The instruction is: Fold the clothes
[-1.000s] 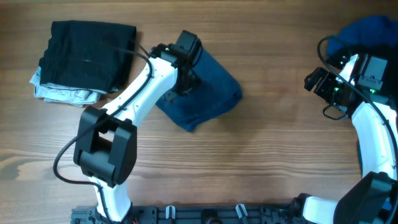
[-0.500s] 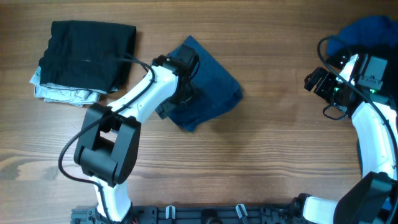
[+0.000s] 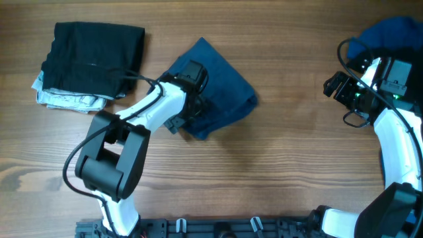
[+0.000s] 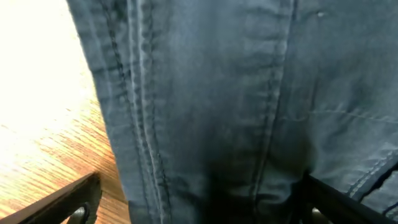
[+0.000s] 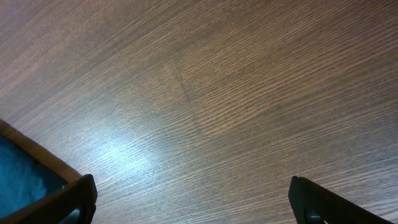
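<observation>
The clothes in work are dark navy trousers (image 3: 225,89), folded into a compact bundle left of the table's middle. My left gripper (image 3: 187,112) hovers low over their near-left edge, jaws wide apart, holding nothing. In the left wrist view the denim (image 4: 236,106) with its stitched seams fills the frame between the spread fingertips of my left gripper (image 4: 202,211). My right gripper (image 3: 332,87) is open at the right side, over bare wood. The right wrist view of my right gripper (image 5: 199,205) shows only tabletop between its fingers (image 5: 323,199).
A folded black garment (image 3: 92,56) lies on a pale patterned one (image 3: 66,100) at the far left. A royal blue garment (image 3: 390,30) is heaped at the far right corner behind the right arm. A blue patch (image 5: 18,171) shows at the right wrist view's lower left.
My left gripper opened fully, sank toward the trousers and drew back toward the near side across them, uncovering their far corner. The right arm has not moved.
</observation>
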